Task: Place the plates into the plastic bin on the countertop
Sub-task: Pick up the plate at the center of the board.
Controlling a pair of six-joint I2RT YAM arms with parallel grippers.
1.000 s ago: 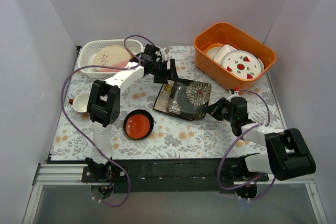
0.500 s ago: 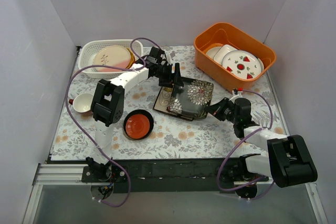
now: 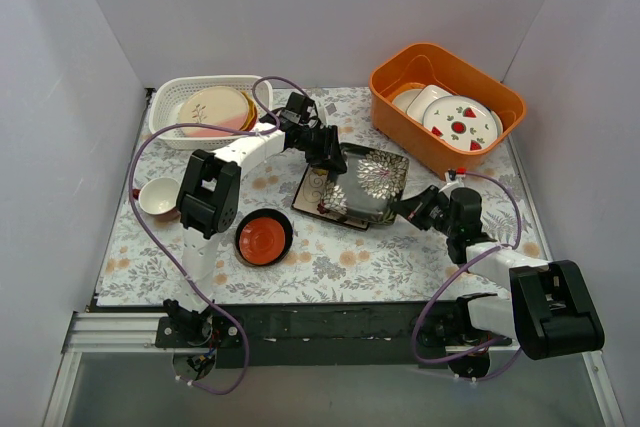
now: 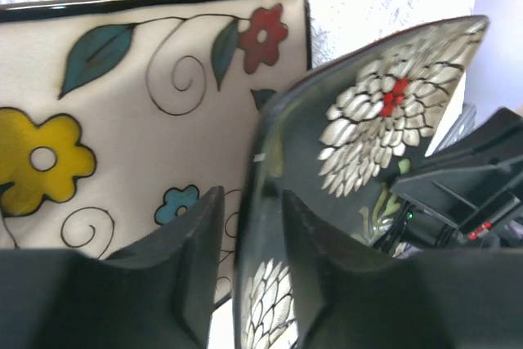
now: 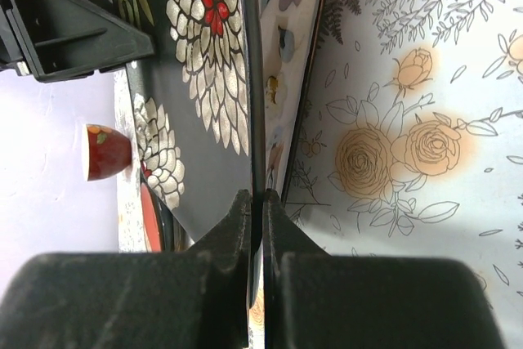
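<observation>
A dark floral square plate (image 3: 375,179) lies partly over a cream flowered square plate (image 3: 313,190) on the countertop (image 3: 350,252). My right gripper (image 3: 405,205) is shut on the dark plate's right rim; its wrist view shows the thin edge pinched at the gripper (image 5: 261,194). My left gripper (image 3: 332,155) is at the plate's left edge. In the left wrist view this gripper (image 4: 252,194) straddles the dark plate (image 4: 384,112) rim, with a slim gap still showing on the cream plate (image 4: 139,96) side. The white plastic bin (image 3: 165,112) at the back left holds a pink plate (image 3: 212,107) and others.
An orange tub (image 3: 385,77) at the back right holds white strawberry plates (image 3: 460,122). A small red dish (image 3: 263,238) sits near the left arm. A small cup (image 3: 155,195) stands by the left wall. White walls close in on three sides.
My left gripper came down to the right onto the dark plate's left edge, and its jaws narrowed around the rim. My right gripper kept its hold and shifted slightly.
</observation>
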